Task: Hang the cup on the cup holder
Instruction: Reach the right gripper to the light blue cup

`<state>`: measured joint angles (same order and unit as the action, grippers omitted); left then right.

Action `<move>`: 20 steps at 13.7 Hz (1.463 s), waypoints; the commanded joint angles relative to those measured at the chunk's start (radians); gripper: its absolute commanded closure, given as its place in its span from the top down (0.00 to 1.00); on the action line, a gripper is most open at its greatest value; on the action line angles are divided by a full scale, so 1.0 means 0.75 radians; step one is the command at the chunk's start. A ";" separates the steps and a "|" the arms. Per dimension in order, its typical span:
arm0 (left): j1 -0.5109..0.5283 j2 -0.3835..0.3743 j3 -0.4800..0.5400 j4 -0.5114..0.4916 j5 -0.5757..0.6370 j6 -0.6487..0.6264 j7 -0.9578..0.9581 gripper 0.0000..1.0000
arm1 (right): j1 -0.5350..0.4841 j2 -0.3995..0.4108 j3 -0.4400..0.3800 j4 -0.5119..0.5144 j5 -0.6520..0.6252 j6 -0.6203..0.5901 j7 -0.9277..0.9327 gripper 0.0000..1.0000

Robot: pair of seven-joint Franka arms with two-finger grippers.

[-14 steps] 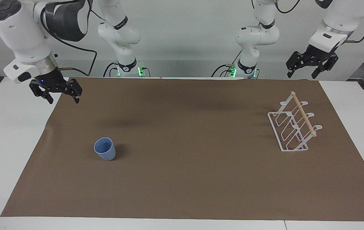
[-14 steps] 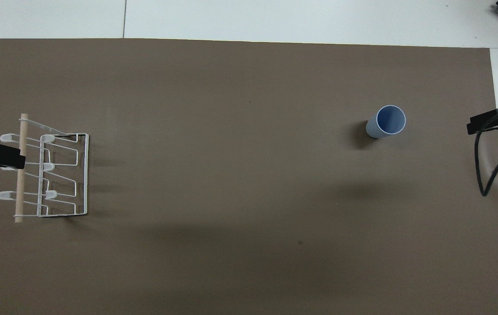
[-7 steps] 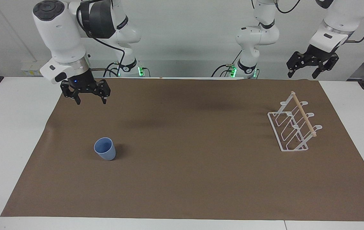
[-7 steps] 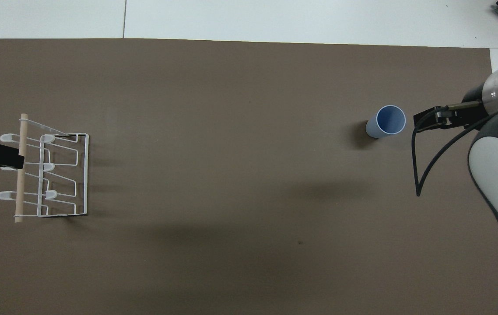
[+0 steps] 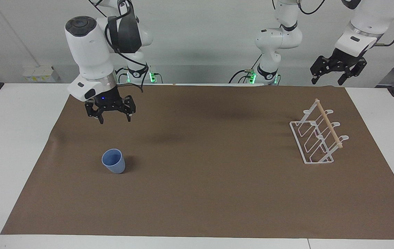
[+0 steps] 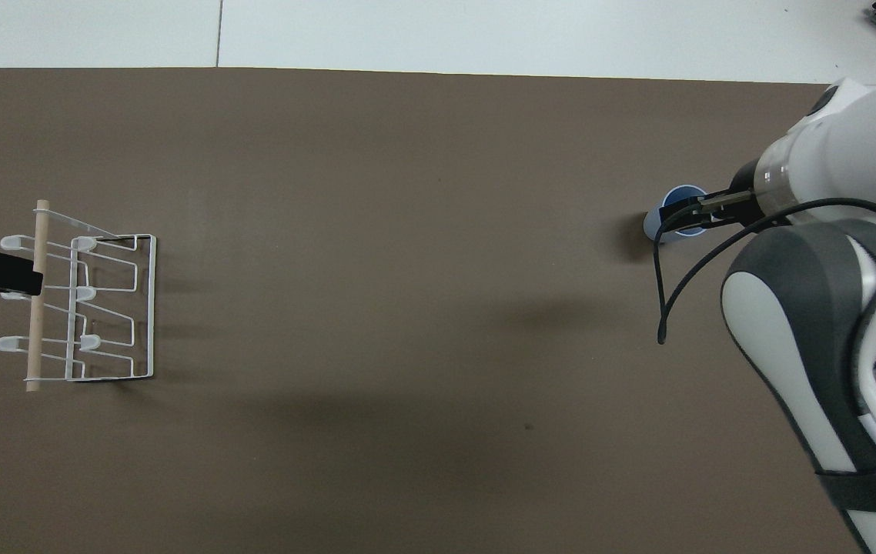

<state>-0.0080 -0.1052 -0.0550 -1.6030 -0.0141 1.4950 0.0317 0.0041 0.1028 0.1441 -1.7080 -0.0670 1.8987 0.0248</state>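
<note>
Matte blue tapered cup (image 5: 113,161) stands upright on brown paper (image 5: 204,193).

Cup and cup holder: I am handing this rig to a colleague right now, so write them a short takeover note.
Right claw: open, empty, raised over the brown mat above the cup, not touching it.
Left claw: open, empty, waiting in the air at its own end of the table, near the cup holder.
Cup: upright on the mat, mouth up, toward the right arm's end.
Cup holder: standing on the mat toward the left arm's end, all prongs bare.
Done: nothing grasped so far.
Left: lower onto the cup, grip it, carry it to the holder, hang it on a prong.
</note>
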 commanded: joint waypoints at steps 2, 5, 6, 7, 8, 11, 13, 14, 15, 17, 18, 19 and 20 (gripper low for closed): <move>-0.006 0.034 0.006 0.047 0.000 0.023 0.013 1.00 | -0.010 0.065 0.000 -0.095 -0.027 0.178 0.026 1.00; -0.002 0.052 0.006 0.051 -0.008 0.015 0.015 1.00 | -0.020 0.094 -0.002 -0.201 -0.027 0.352 0.026 1.00; -0.006 0.054 0.006 0.053 -0.006 0.017 0.015 1.00 | -0.020 0.112 -0.002 -0.214 -0.027 0.395 0.026 1.00; -0.006 0.071 0.006 0.075 -0.006 0.017 0.015 1.00 | -0.022 0.141 -0.002 -0.228 -0.029 0.444 0.030 1.00; -0.006 0.081 0.006 0.092 -0.006 0.013 0.015 1.00 | -0.022 0.159 -0.002 -0.240 -0.027 0.489 0.030 1.00; -0.006 0.085 0.006 0.098 -0.012 0.011 0.015 1.00 | -0.028 0.172 -0.004 -0.249 -0.029 0.516 0.032 1.00; -0.006 0.097 0.006 0.112 -0.010 0.009 0.015 1.00 | -0.030 0.180 -0.004 -0.259 -0.029 0.550 0.038 1.00; -0.006 0.103 0.006 0.131 -0.012 0.011 0.015 1.00 | -0.034 0.178 -0.004 -0.273 -0.029 0.555 0.039 1.00; -0.006 0.110 0.006 0.131 -0.014 0.007 0.015 1.00 | -0.050 0.178 -0.004 -0.279 -0.029 0.561 0.039 1.00; -0.006 0.120 0.006 0.141 -0.008 0.009 0.015 1.00 | -0.075 0.182 -0.004 -0.314 -0.029 0.587 0.041 1.00; -0.006 0.120 0.006 0.145 -0.008 0.009 0.015 1.00 | -0.083 0.178 -0.004 -0.353 -0.029 0.656 0.037 1.00; -0.006 0.122 0.006 0.147 -0.006 0.011 0.015 1.00 | -0.081 0.174 -0.004 -0.379 -0.029 0.689 0.036 1.00; -0.006 0.122 0.006 0.147 -0.006 0.015 0.015 1.00 | -0.083 0.170 -0.004 -0.394 -0.029 0.694 0.036 1.00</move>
<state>-0.0080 -0.0341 -0.0552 -1.5272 -0.0144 1.5076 0.0319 -0.0466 0.2449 0.1297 -1.9561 -0.0674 2.3767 0.0288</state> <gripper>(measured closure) 0.000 0.000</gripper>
